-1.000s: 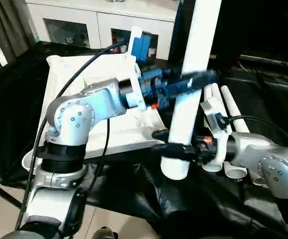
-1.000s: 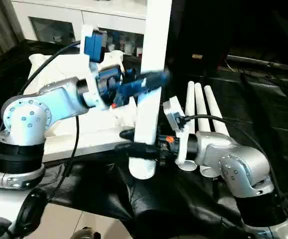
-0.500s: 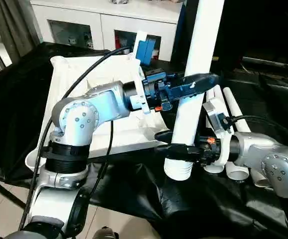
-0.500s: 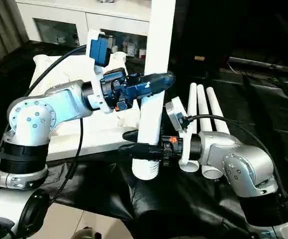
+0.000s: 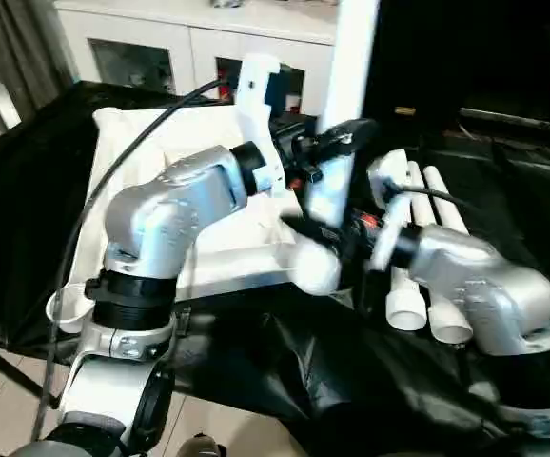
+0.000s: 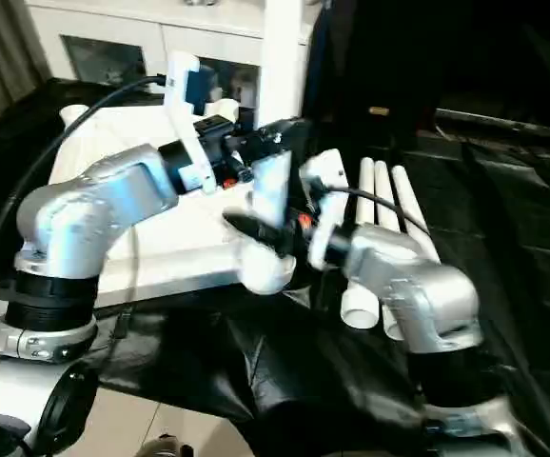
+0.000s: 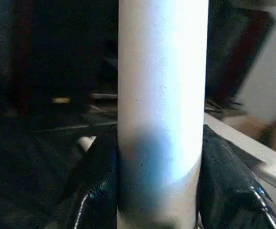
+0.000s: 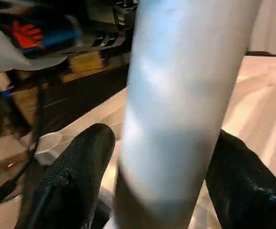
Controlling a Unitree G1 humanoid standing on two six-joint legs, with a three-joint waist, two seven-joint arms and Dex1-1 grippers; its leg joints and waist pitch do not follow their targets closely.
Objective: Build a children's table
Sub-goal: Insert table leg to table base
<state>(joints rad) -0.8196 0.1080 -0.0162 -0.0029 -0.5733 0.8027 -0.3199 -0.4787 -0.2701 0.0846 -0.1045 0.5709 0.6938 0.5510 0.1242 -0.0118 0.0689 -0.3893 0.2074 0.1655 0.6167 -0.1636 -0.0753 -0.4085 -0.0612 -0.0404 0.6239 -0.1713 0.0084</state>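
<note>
One white tube leg (image 5: 337, 143) stands nearly upright between my two claws, its long axis running up and down with a slight lean, its narrower part rising out past the top of my head view and its wide rounded end (image 5: 315, 268) hanging low, just above the near edge of the tabletop (image 5: 175, 167). My left claw (image 5: 343, 141) reaches across from my left side and is clamped on the leg partway up; in my left wrist view the leg (image 7: 162, 109) fills the gap and each black finger (image 7: 97, 186) presses against a side of it. My right claw (image 5: 315, 233) comes in from my right, lower down, near the fat end. In my right wrist view its two black fingers (image 8: 76, 171) stand on either side of the leg (image 8: 176, 119) with a little room showing, so I read them as spread apart around the tube and cannot tell whether they touch it. The tabletop lies flat on the black-draped desk (image 5: 284, 381), toward its left side, with its raised rim up and a round corner socket (image 5: 66, 309) at the near left corner. Three more white legs (image 5: 425, 257) lie side by side on the desk beside the tabletop's right edge, their long axes running from the near edge toward the far edge, with their open wide ends toward me. Beyond the desk's far edge stands a white cabinet (image 5: 161, 48) with glass doors.
</note>
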